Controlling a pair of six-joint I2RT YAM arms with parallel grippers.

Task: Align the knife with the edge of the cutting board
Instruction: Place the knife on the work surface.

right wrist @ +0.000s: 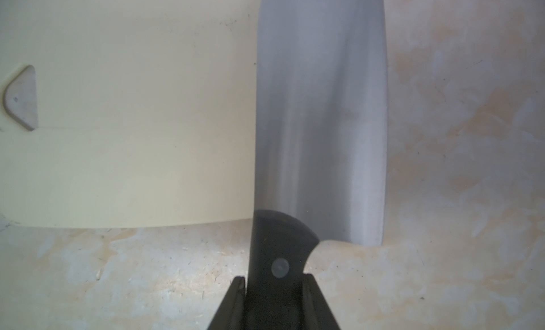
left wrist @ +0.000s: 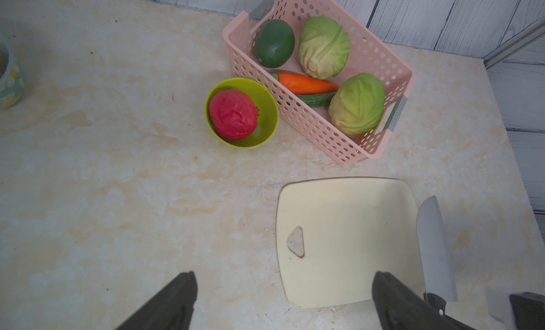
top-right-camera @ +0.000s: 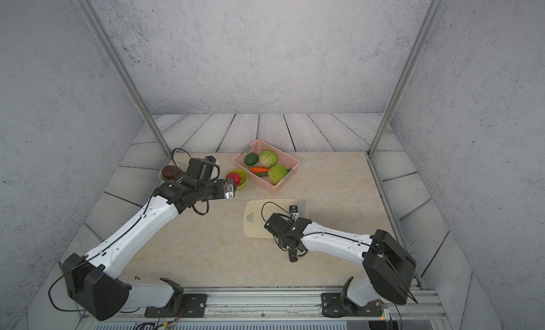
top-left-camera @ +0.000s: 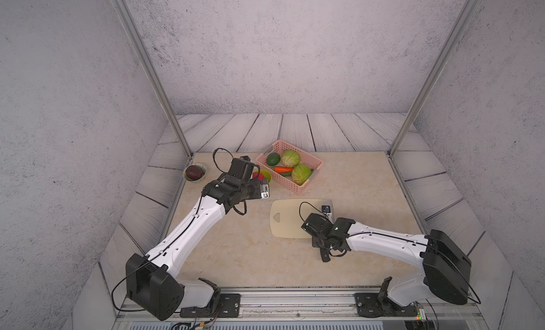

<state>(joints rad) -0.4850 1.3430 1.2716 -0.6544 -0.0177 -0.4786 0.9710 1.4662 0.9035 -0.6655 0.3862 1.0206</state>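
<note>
Gripping the black riveted handle, the right gripper (right wrist: pixel 274 284) is clamped tight on the cleaver-style knife (right wrist: pixel 321 122). Its broad grey steel blade points straight ahead of the fingers, flat side up.

The blade runs along the short side of the thin cream plastic cutting board (right wrist: pixel 132 137), the side away from the rounded triangular hole. One long blade edge meets or just overlaps that board edge; the rest lies over the marbled beige tabletop (left wrist: pixel 118 166). I cannot tell whether the blade rests or hangs.

The pink perforated plastic basket (left wrist: pixel 309 128) of vegetables sits beyond the board, apart from it. The lime-green bowl (left wrist: pixel 267 107) with a red fruit is just beside the basket.

The left gripper (left wrist: pixel 284 274) has its jaws spread wide and empty, above the tabletop near the board's hole end.
</note>
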